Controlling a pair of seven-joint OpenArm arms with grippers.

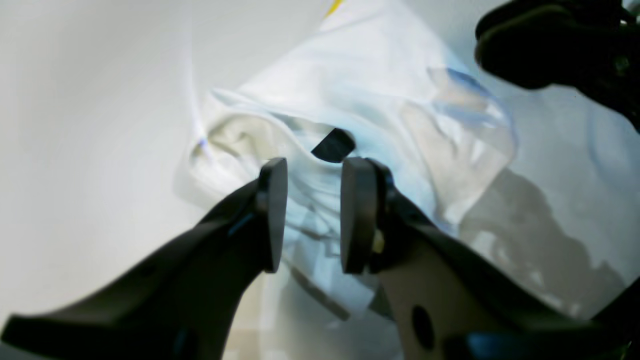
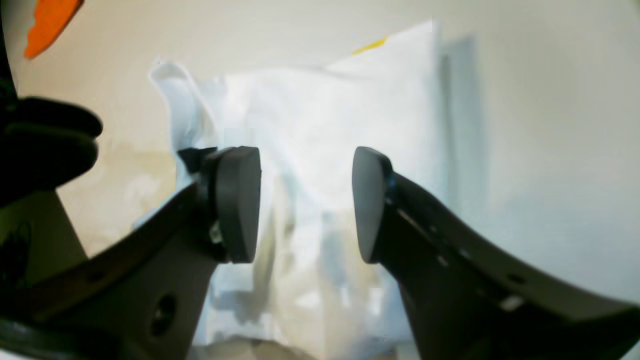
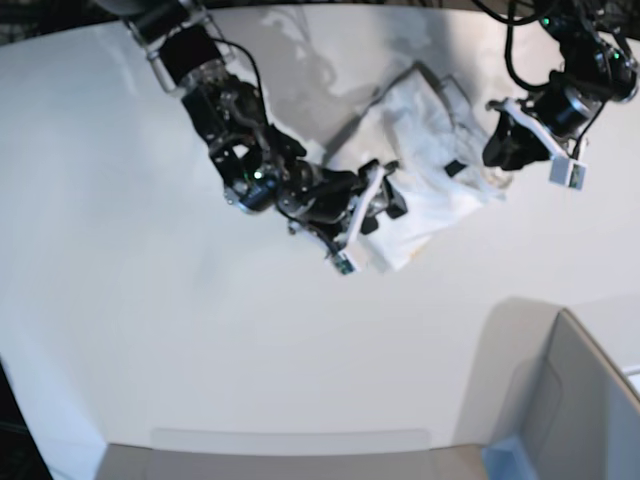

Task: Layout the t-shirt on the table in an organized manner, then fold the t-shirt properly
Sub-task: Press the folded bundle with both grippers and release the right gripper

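A grey box (image 3: 580, 400) sits at the near right corner in the base view, cut off by the frame edge; its tall slanted wall faces the white surface and a bluish patch shows at its lower left corner. Along the bottom edge of that view runs a pale grey strip (image 3: 290, 455). In the right wrist view an orange shape (image 2: 50, 22) shows at the top left corner, blurred.

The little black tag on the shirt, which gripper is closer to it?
Left. The left gripper hangs right by the black tag; the right gripper is over the t-shirt's other edge.
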